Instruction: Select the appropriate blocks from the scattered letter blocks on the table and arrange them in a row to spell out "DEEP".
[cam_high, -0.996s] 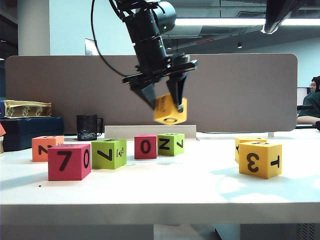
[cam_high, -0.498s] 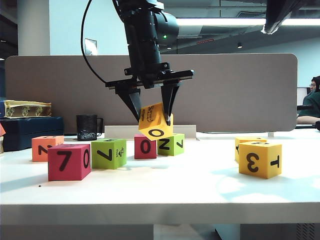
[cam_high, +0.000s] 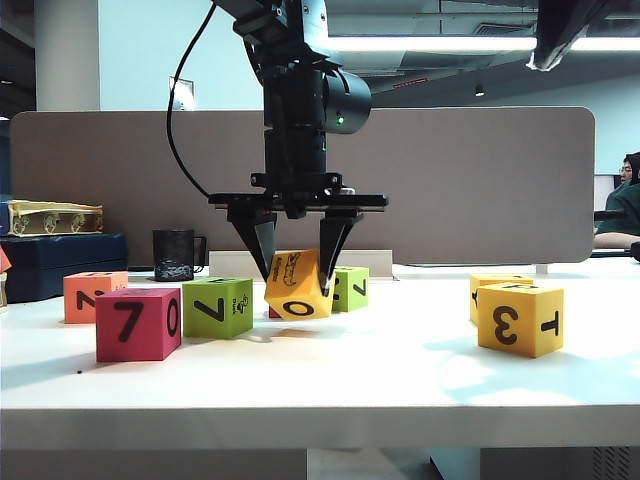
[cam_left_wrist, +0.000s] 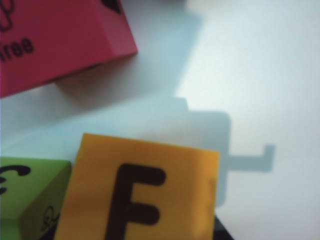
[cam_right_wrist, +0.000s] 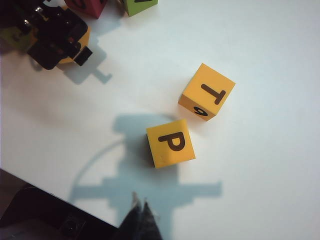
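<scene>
- My left gripper (cam_high: 297, 282) has come down over the last second: the yellow-orange cube (cam_high: 297, 285) it carried high is now low, just above the bench (cam_high: 400, 370), tilted, with a corner nearly touching.
- The jaws are partly spread and clamped on that cube from both sides; the left wrist camera shows an "E" on its top face (cam_left_wrist: 137, 195).
- I judge this is the set-down for one letter of the row; release is not done yet.
- Close behind sit a red cube (cam_left_wrist: 55, 40) and a lime-green cube (cam_high: 345, 288); another green cube (cam_high: 218, 306) is just to the side.
- Toward the front edge the bench is bare, so that is my room.
- My right gripper (cam_right_wrist: 140, 212) hangs over the "P" cube (cam_right_wrist: 170, 142) and "T" cube (cam_right_wrist: 206, 92), its jaws together and holding nothing.
</scene>
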